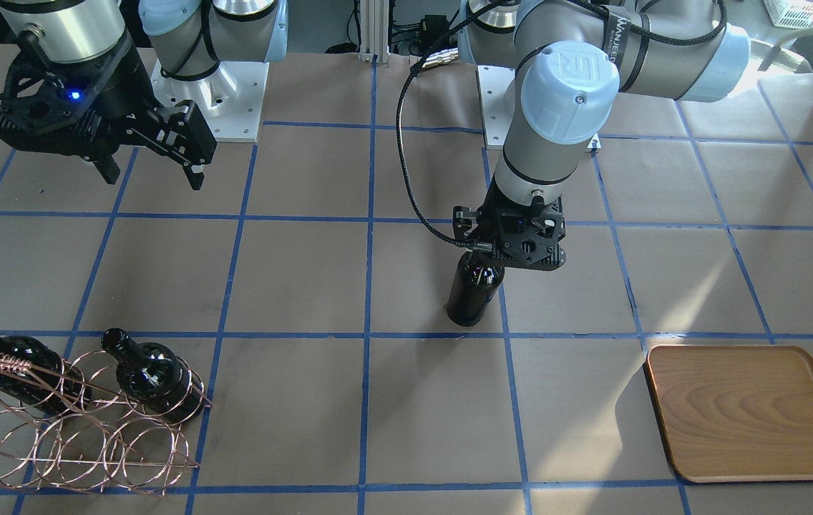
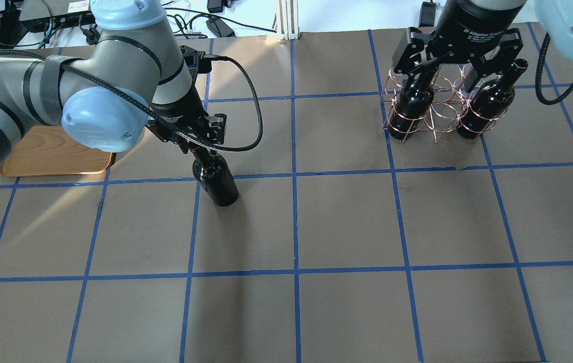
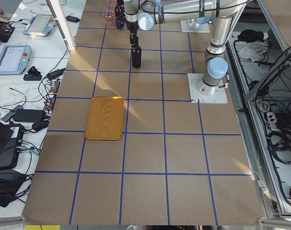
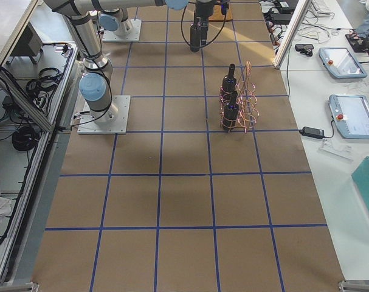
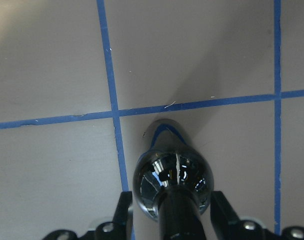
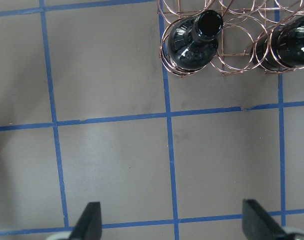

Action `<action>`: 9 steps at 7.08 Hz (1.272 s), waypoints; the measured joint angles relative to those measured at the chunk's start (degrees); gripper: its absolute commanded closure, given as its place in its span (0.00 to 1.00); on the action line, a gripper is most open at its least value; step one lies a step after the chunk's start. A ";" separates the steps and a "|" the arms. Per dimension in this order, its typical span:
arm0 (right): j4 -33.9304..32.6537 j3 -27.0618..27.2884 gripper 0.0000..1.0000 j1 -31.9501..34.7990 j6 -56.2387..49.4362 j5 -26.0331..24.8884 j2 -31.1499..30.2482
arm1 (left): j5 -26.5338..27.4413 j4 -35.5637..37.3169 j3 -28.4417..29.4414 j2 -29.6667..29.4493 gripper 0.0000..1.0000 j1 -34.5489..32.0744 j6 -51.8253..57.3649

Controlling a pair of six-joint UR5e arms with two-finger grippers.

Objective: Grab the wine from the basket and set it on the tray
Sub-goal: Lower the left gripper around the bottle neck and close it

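One wine bottle point(image 1: 473, 293) stands upright on the brown table by a blue tape line, mid-table. My left gripper point(image 1: 510, 243) is around its neck from above. In the left wrist view the fingers point(image 5: 124, 215) flank the neck point(image 5: 179, 220) with a gap on each side. Two more wine bottles point(image 2: 412, 108) point(image 2: 488, 108) sit in the copper wire basket point(image 2: 438, 108). My right gripper point(image 2: 455, 60) hangs open and empty high above the basket. The wooden tray point(image 1: 746, 411) lies empty, partly hidden under my left arm in the overhead view point(image 2: 49, 156).
Blue tape lines divide the brown table point(image 2: 347, 222) into squares. The arm bases point(image 1: 213, 100) stand at the robot's edge. Side benches with tablets and cables point(image 3: 20, 52) lie along one long side of the table.
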 measured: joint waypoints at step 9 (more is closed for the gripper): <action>-0.29 0.00 0.00 0.01 0.45 0.05 0.07 | -0.19 0.18 0.33 -0.33 0.03 0.10 0.31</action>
